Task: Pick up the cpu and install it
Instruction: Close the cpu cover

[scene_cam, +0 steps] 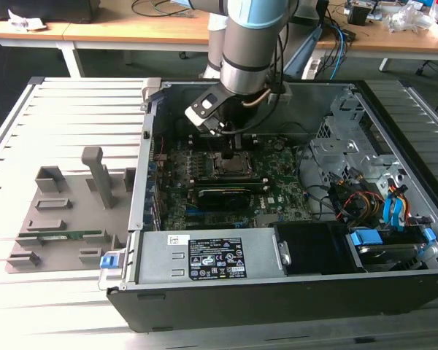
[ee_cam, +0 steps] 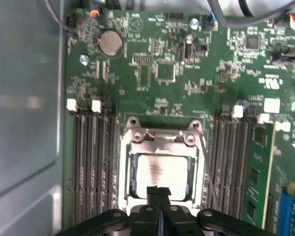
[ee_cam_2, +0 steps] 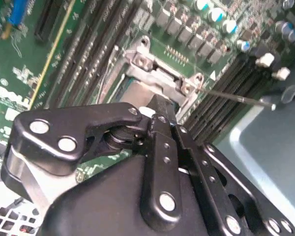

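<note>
Fingers (ee_cam: 154, 195) of the gripper (ee_cam: 159, 192), pressed together with nothing between them, hover at the edge of the cpu (ee_cam: 162, 169), which lies flat inside the socket frame (ee_cam: 160, 138). Seating it likely demands square alignment and no sideways push. Memory slots (ee_cam: 91, 162) crowd both flanks; the case wall (ee_cam: 24, 98) stands well clear.

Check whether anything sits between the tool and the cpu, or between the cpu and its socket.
Nothing visible does. In the first wrist view the cpu already lies flat inside the socket frame, its silver top uncovered. The tool is right over one edge of it with nothing between; whether they touch I cannot tell.
</note>
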Robot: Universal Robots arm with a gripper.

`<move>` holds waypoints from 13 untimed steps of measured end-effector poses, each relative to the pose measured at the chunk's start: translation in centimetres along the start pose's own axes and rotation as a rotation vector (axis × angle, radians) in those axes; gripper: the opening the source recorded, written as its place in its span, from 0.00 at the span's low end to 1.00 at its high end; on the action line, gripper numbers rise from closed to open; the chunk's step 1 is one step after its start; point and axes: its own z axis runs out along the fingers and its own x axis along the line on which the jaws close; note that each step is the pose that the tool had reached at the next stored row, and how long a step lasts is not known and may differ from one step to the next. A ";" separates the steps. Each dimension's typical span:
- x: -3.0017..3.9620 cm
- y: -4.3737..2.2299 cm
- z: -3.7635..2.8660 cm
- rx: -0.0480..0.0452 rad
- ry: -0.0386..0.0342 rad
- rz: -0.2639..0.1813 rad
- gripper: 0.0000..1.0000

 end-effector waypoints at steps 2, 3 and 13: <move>-0.03 0.49 -0.04 0.0010 0.0222 -0.001 0.11; -0.10 1.02 -0.16 0.0031 0.0292 -0.002 0.11; -2.02 1.82 -2.51 0.0086 0.0297 -0.001 0.11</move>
